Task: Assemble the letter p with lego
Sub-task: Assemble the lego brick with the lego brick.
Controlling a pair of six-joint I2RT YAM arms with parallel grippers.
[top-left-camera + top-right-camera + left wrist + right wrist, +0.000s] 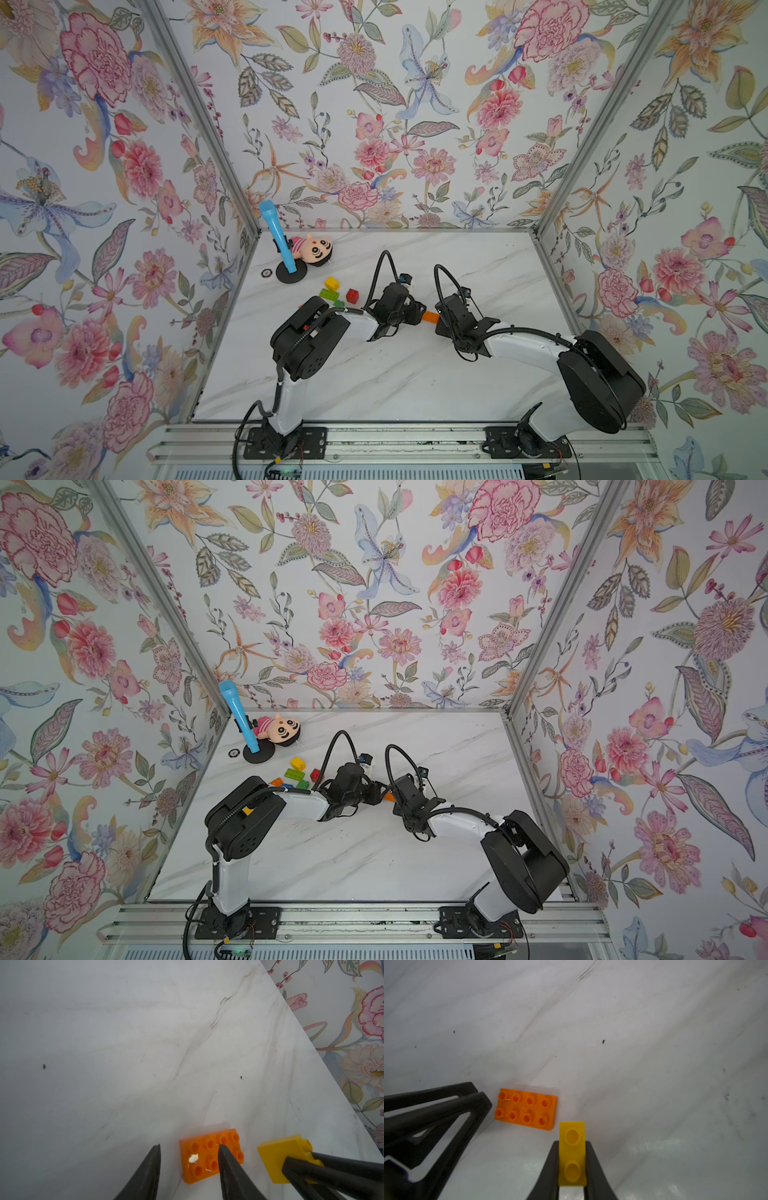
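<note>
Here, in both top views, we see 2 black-and-white arms meeting over the middle of a white marble table [395,382]. Between them an orange brick [430,316] lies flat, studs up, 8 studs in 2 rows of 4. The left gripper [190,1145] is at its 9 o'clock end with jaws apart: 1 finger crosses above the studs and the other stands off to the side, so nothing is clamped. The right gripper [572,1142], at the orange brick's 3 o'clock, is closed tight on a small yellow brick [572,1136], just beside the orange one with a gap between them. At 10 o'clock of the orange brick lie a loose yellow brick [331,283], a green brick [329,294] and a red brick [353,295]. Farther out the same way, a plush doll [316,249] lies beside a blue toy microphone [276,237].
</note>
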